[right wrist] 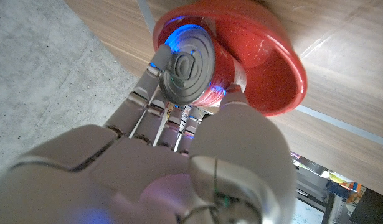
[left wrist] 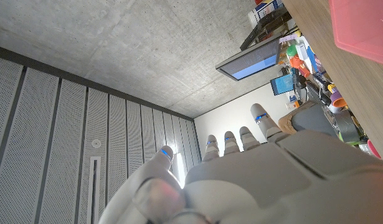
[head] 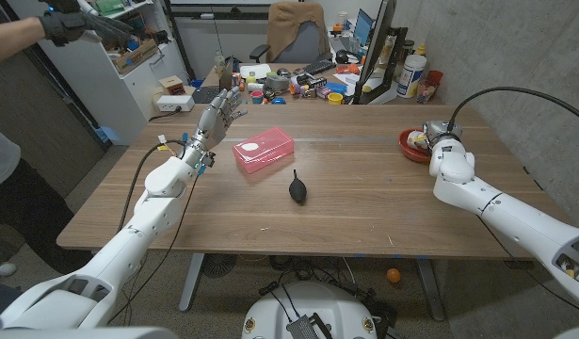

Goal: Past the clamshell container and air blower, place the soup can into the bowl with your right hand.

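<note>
Soup can (right wrist: 192, 70) in right hand (right wrist: 179, 155) over bowl (right wrist: 278, 68)

Wooden table (head: 364, 221) standing on grey floor (head: 101, 174). Concrete wall (head: 515, 52) running along one side. Cluttered desk (head: 298, 87) sitting behind, grey office chair (head: 297, 28) beyond it. White shelving unit (head: 129, 66) standing nearby. Perforated panel ceiling (left wrist: 147, 56) showing overhead.

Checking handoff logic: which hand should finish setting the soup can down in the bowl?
Right. The right hand already grips the soup can over the red bowl. The left hand is raised, holding nothing, across the table beyond the pink clamshell container and air blower.
</note>
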